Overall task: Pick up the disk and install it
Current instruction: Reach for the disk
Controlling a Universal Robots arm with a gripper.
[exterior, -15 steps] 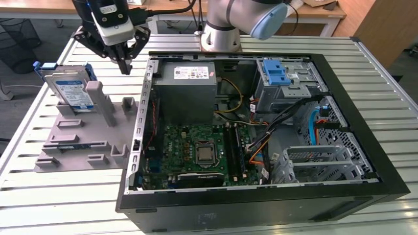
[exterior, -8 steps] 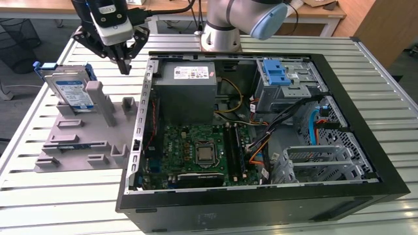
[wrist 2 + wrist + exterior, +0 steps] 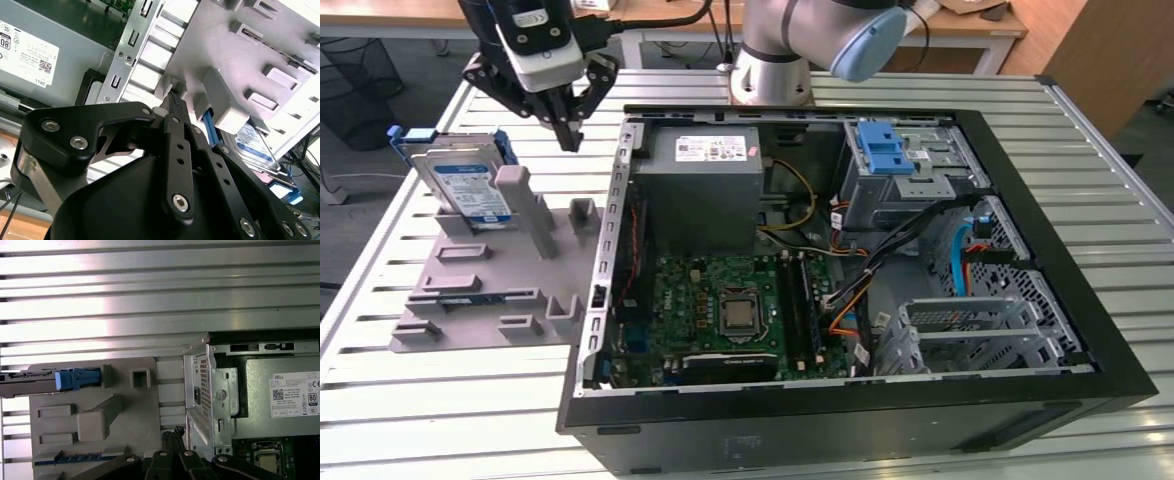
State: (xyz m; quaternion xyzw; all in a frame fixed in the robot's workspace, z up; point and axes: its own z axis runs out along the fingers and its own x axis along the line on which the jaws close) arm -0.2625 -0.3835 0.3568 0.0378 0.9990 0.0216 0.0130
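Note:
The disk (image 3: 464, 182) stands on edge in a grey holder plate (image 3: 494, 290) at the exterior view's left: silver, with a white-and-blue label and a blue carrier frame. My gripper (image 3: 570, 140) hangs above the plate's far right corner, between the disk and the open computer case (image 3: 854, 400). It is a little to the right of the disk and apart from it. Its black fingers (image 3: 173, 102) meet at a point with nothing between them. The second wrist view shows the disk's label (image 3: 256, 142) behind a grey post. In the first wrist view the disk (image 3: 45, 381) appears edge-on.
Inside the case are a grey power-supply box (image 3: 703, 165), a motherboard (image 3: 727, 310), a metal bay with a blue latch (image 3: 887, 150) and a wire cage (image 3: 974, 325). The arm's base (image 3: 774, 60) stands behind the case. The slatted table (image 3: 440, 400) runs under everything.

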